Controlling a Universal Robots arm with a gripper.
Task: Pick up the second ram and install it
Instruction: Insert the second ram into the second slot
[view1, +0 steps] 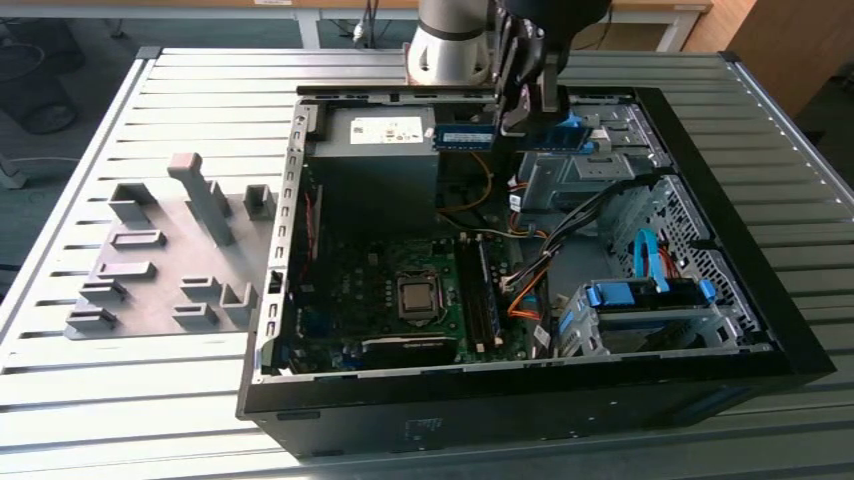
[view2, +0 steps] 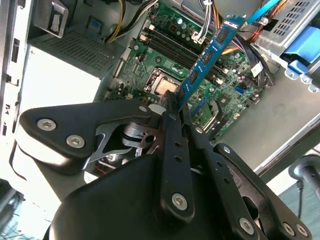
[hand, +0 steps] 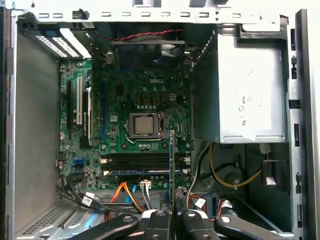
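Second ram (view2: 206, 59): one blue-green stick, clamped near its middle in the claw (view2: 175, 107), its two free ends reaching out from the fingertips over the open computer case (view1: 747, 300). In the exterior view it hangs high above the motherboard (view1: 400, 290), near the power supply (view1: 380, 130).
Step in hand, by judgement: carry phase; pick-up done, seating not yet done.
Next move calls for: turning the stick edge-on to a free slot (hand: 145, 161), then lowering it squarely.
Count: ram sticks in claw, one; one more (hand: 142, 171) apparently seated already, beneath the held stick; processor socket (hand: 144, 124), one; grey fixture plate (view1: 160, 270), one, well away from the claw.
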